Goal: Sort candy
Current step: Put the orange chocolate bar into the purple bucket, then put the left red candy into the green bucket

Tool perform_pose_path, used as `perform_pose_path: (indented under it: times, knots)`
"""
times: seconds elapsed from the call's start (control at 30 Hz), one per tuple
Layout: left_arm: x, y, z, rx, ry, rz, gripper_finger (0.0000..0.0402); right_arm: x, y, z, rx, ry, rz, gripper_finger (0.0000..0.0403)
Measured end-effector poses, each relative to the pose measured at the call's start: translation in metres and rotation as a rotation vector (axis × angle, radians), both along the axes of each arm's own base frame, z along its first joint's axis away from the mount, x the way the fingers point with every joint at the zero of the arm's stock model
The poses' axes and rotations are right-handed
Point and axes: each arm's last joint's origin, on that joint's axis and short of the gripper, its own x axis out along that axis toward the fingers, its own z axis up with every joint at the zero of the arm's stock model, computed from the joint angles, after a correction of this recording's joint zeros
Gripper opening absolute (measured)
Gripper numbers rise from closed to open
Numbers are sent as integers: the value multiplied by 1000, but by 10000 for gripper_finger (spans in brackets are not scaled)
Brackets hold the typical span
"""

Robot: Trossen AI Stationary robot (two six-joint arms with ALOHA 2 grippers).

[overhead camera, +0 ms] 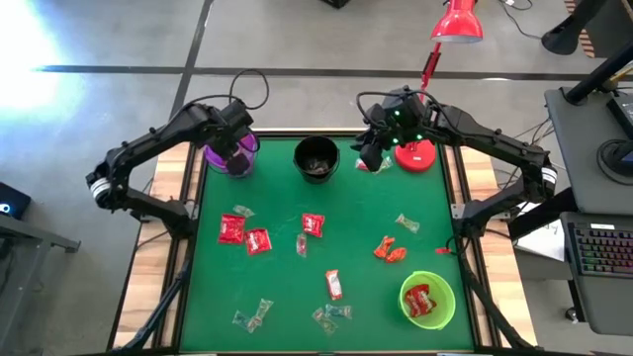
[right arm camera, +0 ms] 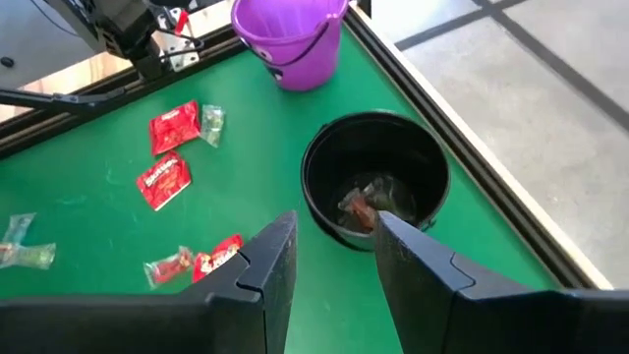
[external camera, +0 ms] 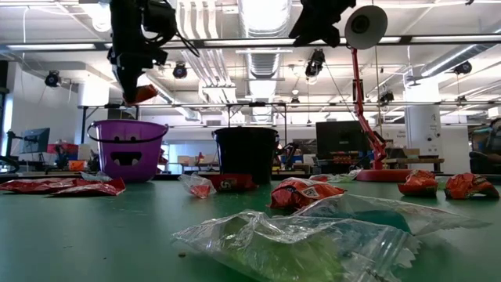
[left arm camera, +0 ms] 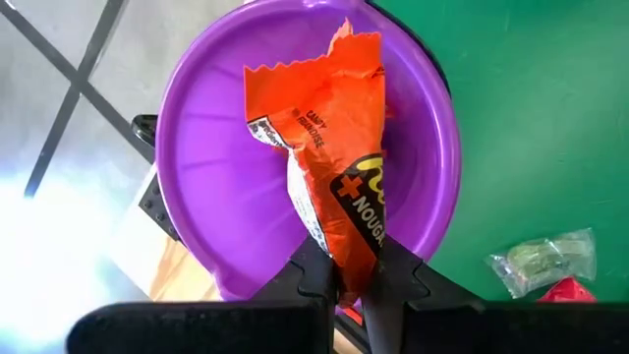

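My left gripper [left arm camera: 354, 285] hangs above the purple bowl [overhead camera: 233, 156], shut on an orange-wrapped candy [left arm camera: 329, 147]; the low view shows that candy [external camera: 141, 94] lifted above the purple bowl's rim [external camera: 125, 125]. My right gripper [right arm camera: 334, 251] is open and empty, up in the air beside the black bowl [overhead camera: 316, 158], which holds a few candies [right arm camera: 369, 205]. Red candies [overhead camera: 258, 240], orange ones [overhead camera: 390, 249] and clear-wrapped ones [overhead camera: 252, 316] lie flat and scattered on the green mat. My left gripper pinches the orange candy's wrapper at its upper end between the two fingers, coming from above and pointing down. The candy is lifted clear over the purple bowl's inside [left arm camera: 216, 147]; the rest of the wrapper reaches past the fingertips toward the bowl.
A green bowl [overhead camera: 440, 318] with a red candy inside stands at the near right of the mat. A red desk lamp's base [overhead camera: 417, 156] sits at the far right corner, close to my right gripper. Wooden table edges [overhead camera: 163, 247] flank the mat.
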Motion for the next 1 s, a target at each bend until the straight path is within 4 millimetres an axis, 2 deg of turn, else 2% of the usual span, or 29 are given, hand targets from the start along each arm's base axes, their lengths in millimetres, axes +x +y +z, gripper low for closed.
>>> perform_pose_path:
  times: [0.23,0.37,0.77,1.0]
  knots:
    - [3,6,-6,-18,27,3,13,-3,1,-3,56,31,-31,125]
    - [1,11,-11,-31,47,9,30,-7,3,-2,75,40,-41,123]
    - [-5,16,-21,-24,107,20,89,-37,18,24,39,-47,-37,128]
    - [-4,10,-14,-101,25,16,104,-40,19,27,44,-60,-45,123]
